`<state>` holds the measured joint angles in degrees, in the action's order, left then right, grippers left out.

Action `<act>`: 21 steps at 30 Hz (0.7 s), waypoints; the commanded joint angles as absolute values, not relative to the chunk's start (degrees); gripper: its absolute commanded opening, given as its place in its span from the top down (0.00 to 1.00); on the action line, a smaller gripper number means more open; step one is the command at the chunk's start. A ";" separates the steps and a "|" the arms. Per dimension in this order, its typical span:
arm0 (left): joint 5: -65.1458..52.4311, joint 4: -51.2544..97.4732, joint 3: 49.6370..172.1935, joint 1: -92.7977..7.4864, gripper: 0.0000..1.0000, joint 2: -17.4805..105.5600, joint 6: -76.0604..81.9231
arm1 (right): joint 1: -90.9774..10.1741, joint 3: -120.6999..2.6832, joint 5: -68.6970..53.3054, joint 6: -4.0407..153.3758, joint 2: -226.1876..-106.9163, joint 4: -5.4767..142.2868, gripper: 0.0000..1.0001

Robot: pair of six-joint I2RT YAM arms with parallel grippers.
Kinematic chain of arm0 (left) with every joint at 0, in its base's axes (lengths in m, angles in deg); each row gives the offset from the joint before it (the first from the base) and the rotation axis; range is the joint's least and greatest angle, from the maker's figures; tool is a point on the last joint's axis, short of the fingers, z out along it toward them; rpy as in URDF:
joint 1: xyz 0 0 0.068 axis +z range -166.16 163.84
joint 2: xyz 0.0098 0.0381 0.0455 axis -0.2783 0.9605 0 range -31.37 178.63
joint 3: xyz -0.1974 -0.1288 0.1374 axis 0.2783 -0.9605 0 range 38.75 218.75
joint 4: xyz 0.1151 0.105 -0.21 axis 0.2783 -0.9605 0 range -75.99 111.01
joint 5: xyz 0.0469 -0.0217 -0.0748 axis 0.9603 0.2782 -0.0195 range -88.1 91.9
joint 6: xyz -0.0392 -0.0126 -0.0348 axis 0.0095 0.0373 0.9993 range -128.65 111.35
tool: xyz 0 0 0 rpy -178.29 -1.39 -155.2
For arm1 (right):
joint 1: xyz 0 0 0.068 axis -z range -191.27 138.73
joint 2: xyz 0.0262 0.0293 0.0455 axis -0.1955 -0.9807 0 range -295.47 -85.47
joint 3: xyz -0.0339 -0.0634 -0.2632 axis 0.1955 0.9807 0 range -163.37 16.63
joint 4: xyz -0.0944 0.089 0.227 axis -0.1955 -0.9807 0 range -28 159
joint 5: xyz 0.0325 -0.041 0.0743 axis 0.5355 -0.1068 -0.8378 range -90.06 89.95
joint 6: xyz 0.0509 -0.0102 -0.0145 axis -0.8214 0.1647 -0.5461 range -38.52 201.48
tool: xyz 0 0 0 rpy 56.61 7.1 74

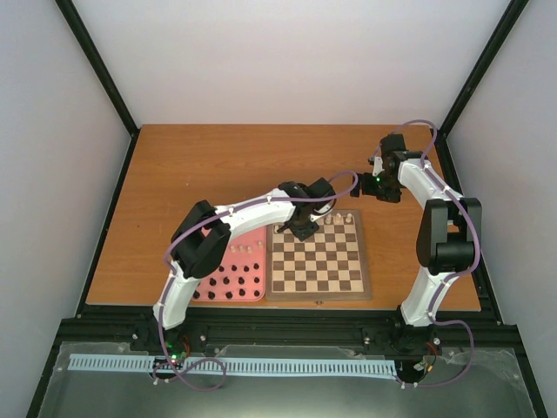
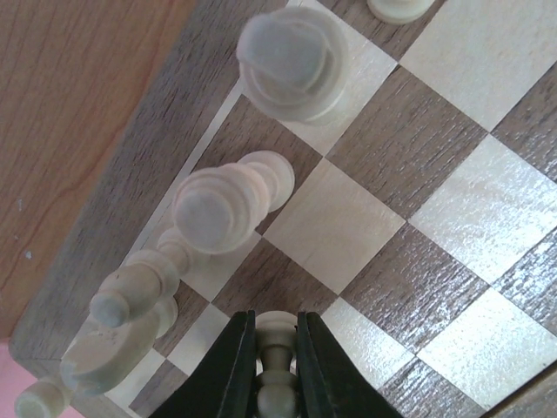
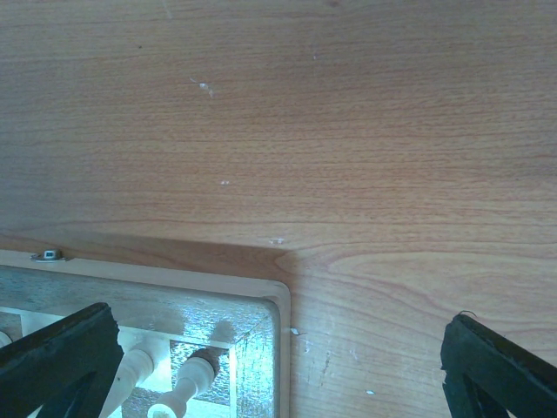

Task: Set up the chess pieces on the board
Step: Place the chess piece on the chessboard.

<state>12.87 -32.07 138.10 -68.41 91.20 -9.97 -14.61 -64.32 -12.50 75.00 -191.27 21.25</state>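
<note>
Standing pawn (image 2: 277,370) inside left end effector (image 2: 277,326)

Brown wooden table (image 1: 218,165), plain pale walls (image 1: 287,52), black frame posts (image 1: 96,61), soft even light

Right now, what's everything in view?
Table: one, brown wood, under everything.
Board: one, brown checks, table's near middle.
Tray: one, pink, beside the board's left side.
Black pieces: several, too small to count, in the tray.
White pieces: several, cream, along the board's far edge.
Pawn: one, cream, between the left fingers.
Strip: one, pale blue, slotted, in front of the arm bases.
Left gripper: one, black, shut on the pawn over the board's far-left corner.
Right gripper: one, black, open, near the board's far-right corner.
</note>
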 commanded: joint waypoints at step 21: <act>13.99 -30.76 139.93 -69.06 0.81 92.30 -9.88 | -14.25 -64.35 -12.84 75.24 -191.73 22.21 0.00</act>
<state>13.70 -31.27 138.14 -68.41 92.22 -9.93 -14.63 -64.26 -12.59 75.02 -191.27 21.32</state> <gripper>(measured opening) 0.185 0.999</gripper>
